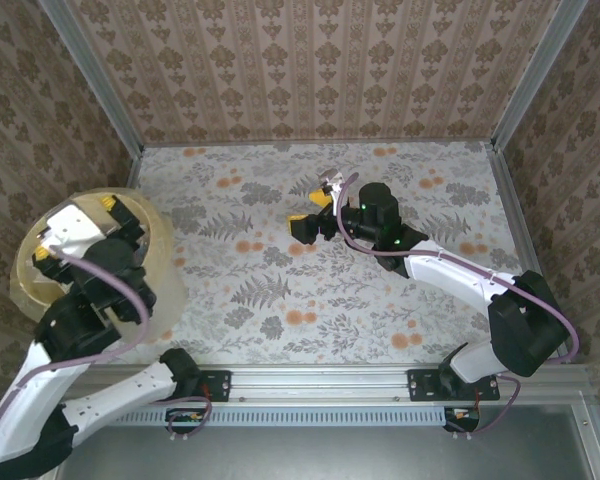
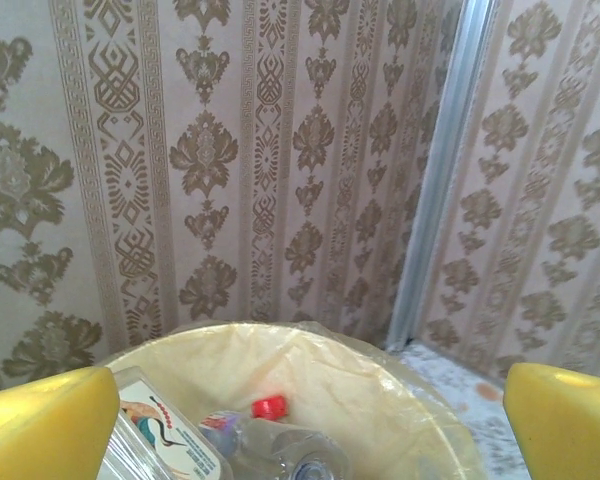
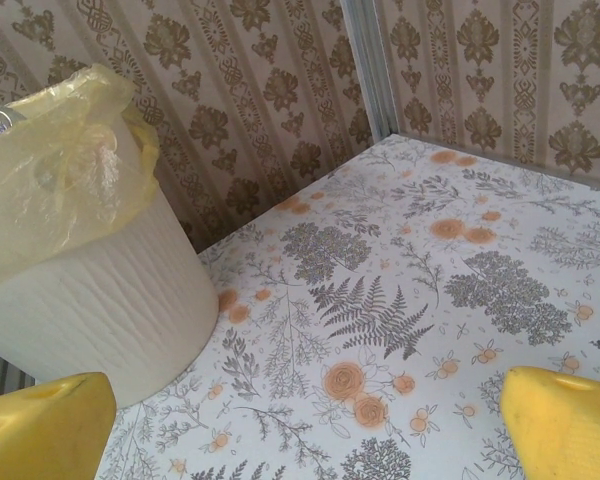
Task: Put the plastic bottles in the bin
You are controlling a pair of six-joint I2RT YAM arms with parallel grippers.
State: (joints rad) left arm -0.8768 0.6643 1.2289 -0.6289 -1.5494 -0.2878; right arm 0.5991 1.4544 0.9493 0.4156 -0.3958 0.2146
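Observation:
The pale-yellow bin [image 1: 172, 270] stands at the table's left edge, its thin liner [image 3: 50, 170] bunched over the rim. My left gripper [image 1: 75, 228] hangs over its mouth, open, yellow fingers [image 2: 40, 430] spread wide. Below it, inside the bin [image 2: 380, 400], lie a clear plastic box with a white printed label [image 2: 165, 432] beside my left finger, and a clear plastic bottle with a red cap [image 2: 270, 406]. My right gripper [image 1: 308, 210] hovers open over the middle of the table with nothing between its fingers [image 3: 565, 425]. It faces the bin [image 3: 90, 300].
The floral tablecloth [image 1: 380, 290] runs between the two arms. Patterned walls with metal corner posts [image 3: 365, 60] close in the back and sides. A metal rail [image 1: 320, 385] runs along the near edge.

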